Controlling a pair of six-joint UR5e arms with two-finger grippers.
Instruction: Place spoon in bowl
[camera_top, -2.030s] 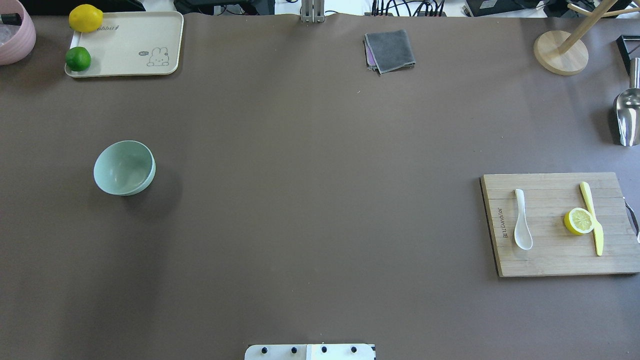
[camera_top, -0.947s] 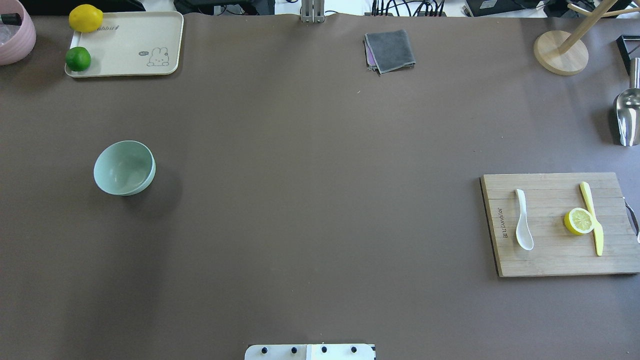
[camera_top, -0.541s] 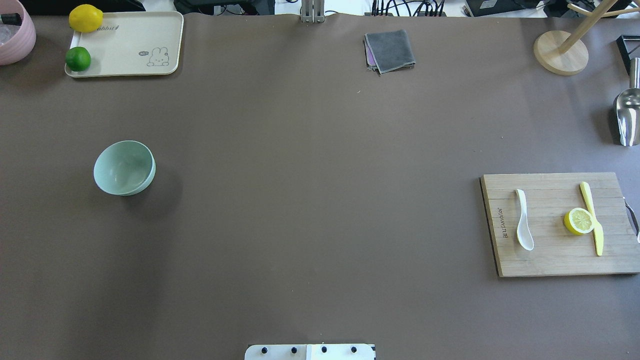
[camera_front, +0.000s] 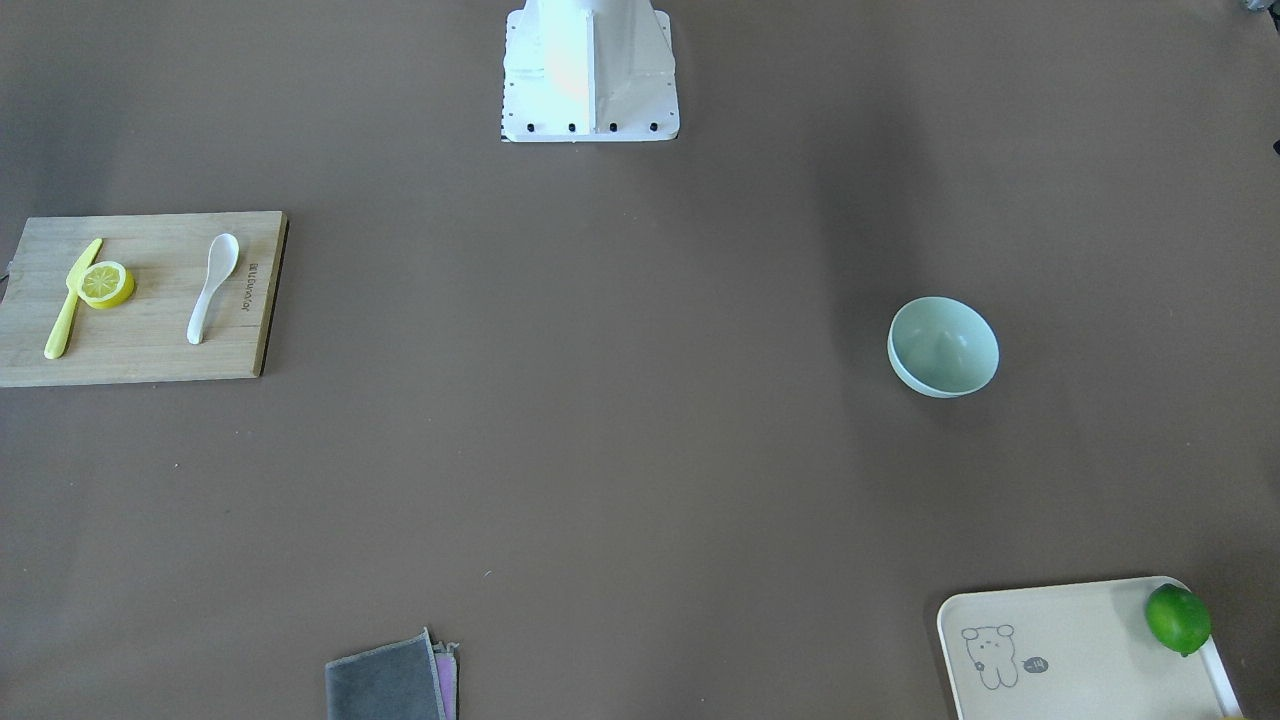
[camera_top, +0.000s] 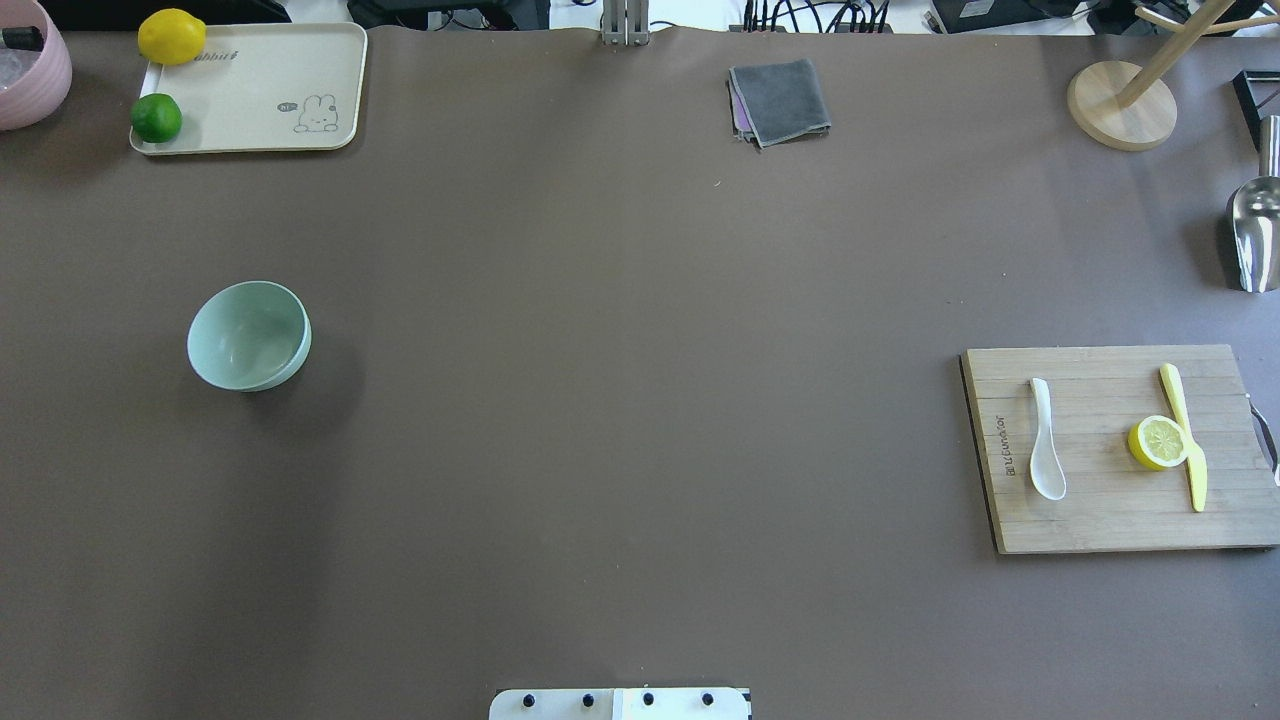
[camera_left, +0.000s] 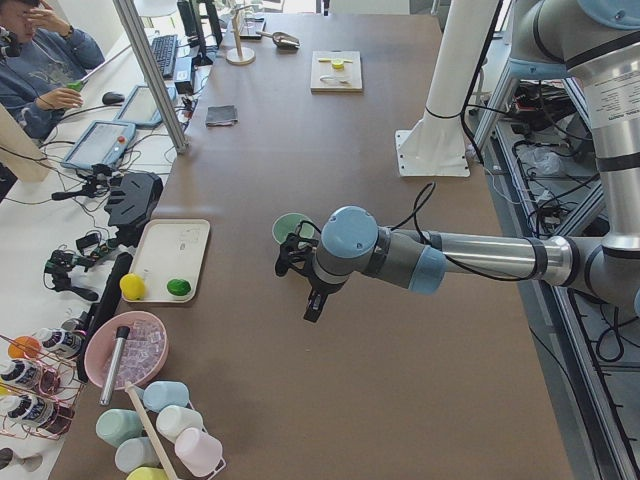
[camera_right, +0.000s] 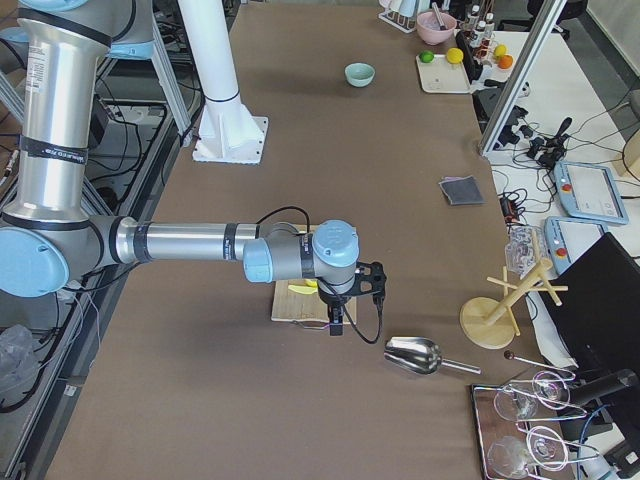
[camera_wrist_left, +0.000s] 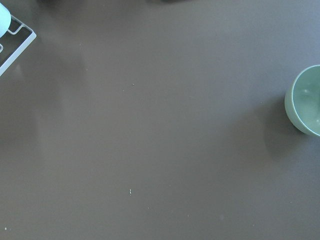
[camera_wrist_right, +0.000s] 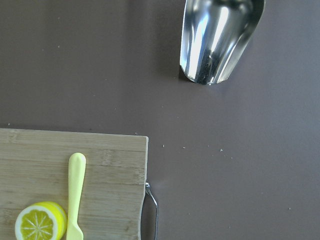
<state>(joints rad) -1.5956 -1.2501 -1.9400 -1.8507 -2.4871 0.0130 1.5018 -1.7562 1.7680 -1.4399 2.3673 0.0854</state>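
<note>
**A:** Risks from this state, nearest first?

**B:** The right gripper (camera_right: 337, 325) hangs above the cutting board (camera_top: 1100, 525). It shows only in the side view, so I cannot tell whether its jaws stand apart or together. Its wrist view shows the board's outer corner, the knife (camera_top: 1185, 435), the lemon half (camera_top: 1158, 442) and a metal scoop (camera_wrist_right: 218, 37), but not the spoon. Judged: it sits off target, and a straight descent would meet the board's outer edge instead.

**A:** And at the spoon (camera_top: 1046, 438) itself?

**B:** It lies flat on the board's inner part, scoop toward the robot and handle pointing away, well apart from the lemon. It is low and smooth on wood. The fingers may skid it along, or pinch it so that it pivots out.

**A:** Further out?

**B:** The bowl (camera_top: 248, 335) stands on the table's opposite side, the robot's left, well apart from the board. That means a long carry or a hand-over, and a loose grip could drop the spoon on the way. The left gripper (camera_left: 313, 305) hovers near the bowl, and I cannot tell whether it is parted or closed either. A careless release could nudge the bowl or leave the spoon propped on the rim.

**A:** Spoon appearance?

**B:** Small, white and glossy, with an oval scoop and a short curved handle that narrows to its end. It looks rigid, ceramic or plastic; I cannot tell which.
</note>
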